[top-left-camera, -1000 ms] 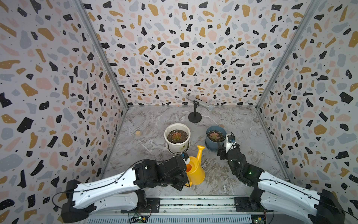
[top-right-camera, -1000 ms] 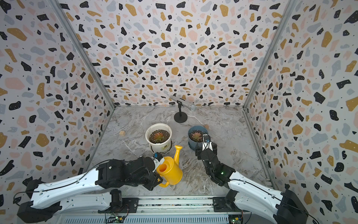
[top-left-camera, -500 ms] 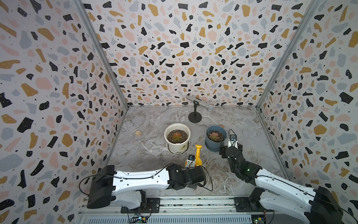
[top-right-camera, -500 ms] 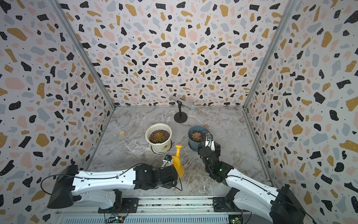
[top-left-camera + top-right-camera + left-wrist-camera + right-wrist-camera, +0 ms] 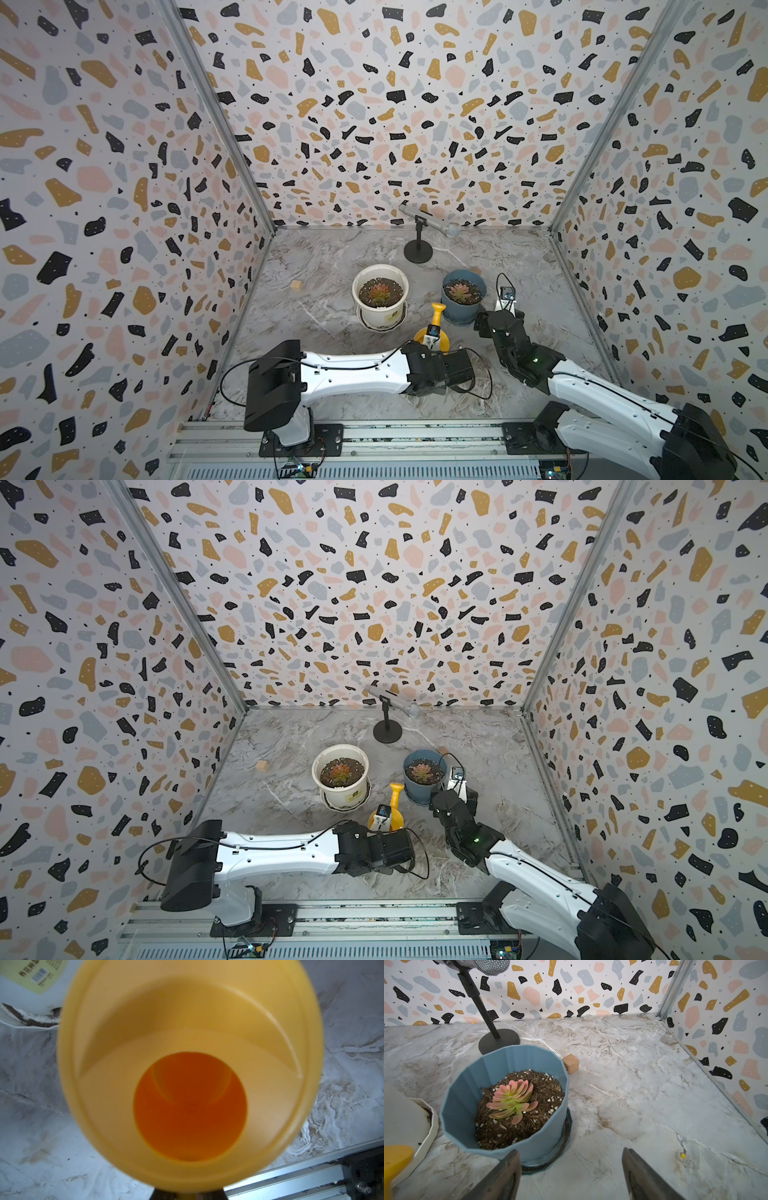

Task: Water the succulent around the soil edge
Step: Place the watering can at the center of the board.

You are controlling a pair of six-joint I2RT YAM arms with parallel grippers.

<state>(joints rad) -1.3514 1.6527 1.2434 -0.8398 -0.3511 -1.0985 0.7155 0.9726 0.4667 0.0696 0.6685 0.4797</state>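
Roughly upright succulent (image 5: 511, 1100), axis vertical.

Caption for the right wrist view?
Open right gripper near the succulent in a blue pot; wooden cube and microphone stand behind.

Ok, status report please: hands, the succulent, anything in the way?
Left hand shut on yellow watering can, short of the blue-grey pot. Right hand open beside that pot. Succulent untouched. White pot close beside the can.
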